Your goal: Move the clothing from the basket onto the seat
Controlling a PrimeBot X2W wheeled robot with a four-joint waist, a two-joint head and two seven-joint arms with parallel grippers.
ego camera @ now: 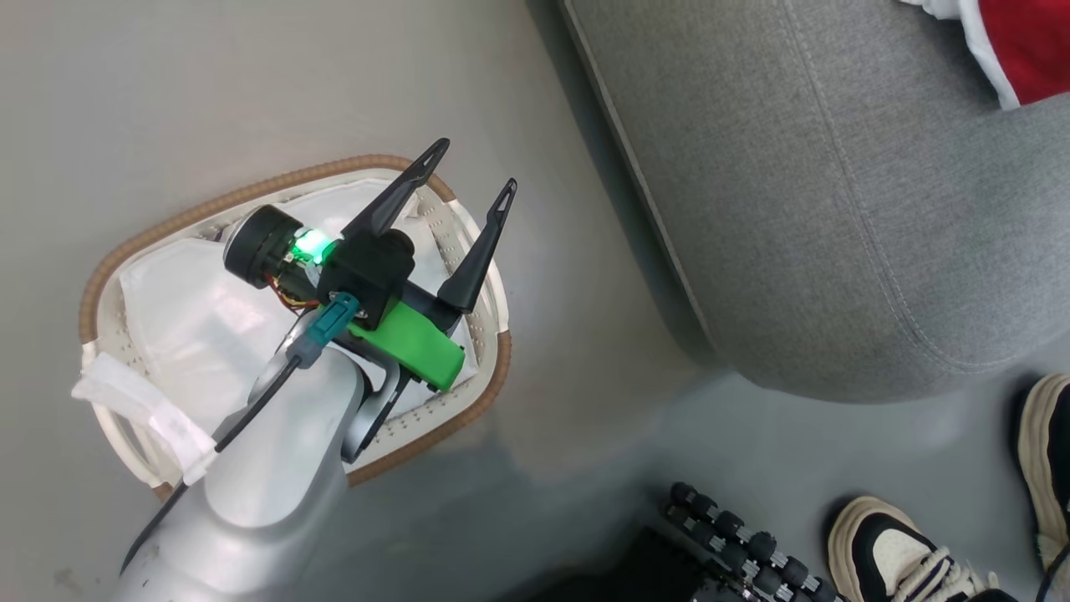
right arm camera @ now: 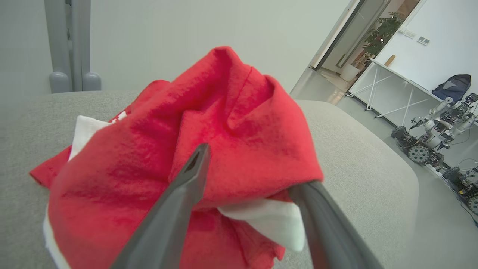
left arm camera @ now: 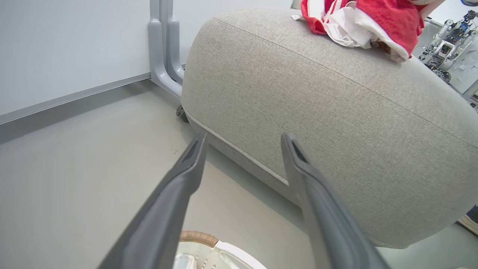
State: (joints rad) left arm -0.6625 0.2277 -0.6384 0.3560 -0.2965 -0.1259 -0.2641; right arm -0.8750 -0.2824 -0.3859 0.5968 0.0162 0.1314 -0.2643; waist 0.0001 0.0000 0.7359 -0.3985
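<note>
Red jersey clothing with white trim (right arm camera: 231, 123) lies bunched in a rumpled heap on top of the large grey fabric-upholstered seat (right arm camera: 354, 149). In the right wrist view the right claw (right arm camera: 254, 168) stands released, its two long dark fingers spread wide. The left finger (right arm camera: 186, 186) shows in front of the red cloth. The tip of the other finger is hidden under a fold of red fabric and white trim, so I cannot tell whether it touches the cloth.

From the head view the same clothing (ego camera: 1032, 50) shows as a red and white patch at the top right corner, resting on the seat (ego camera: 836, 209). The oval white perforated plastic basket with a brown woven-look rim (ego camera: 88, 293) sits on the grey floor (ego camera: 167, 84), just beside the rounded edge of the seat and apart from it. Inside it only the plain white liner (ego camera: 192, 309) can be seen. The left claw (ego camera: 473, 165) hangs over the basket, released and grasping nothing, its fingers apart and pointing toward the seat.

The left wrist view looks between those spread fingers (left arm camera: 244, 138) at the seat's stitched side (left arm camera: 317, 112), with the clothing (left arm camera: 373, 18) on top and a piece of the basket's rim (left arm camera: 198, 237) at the bottom edge.

A person's cream and black shoes (ego camera: 886, 543) stand on the floor near the seat's corner.
</note>
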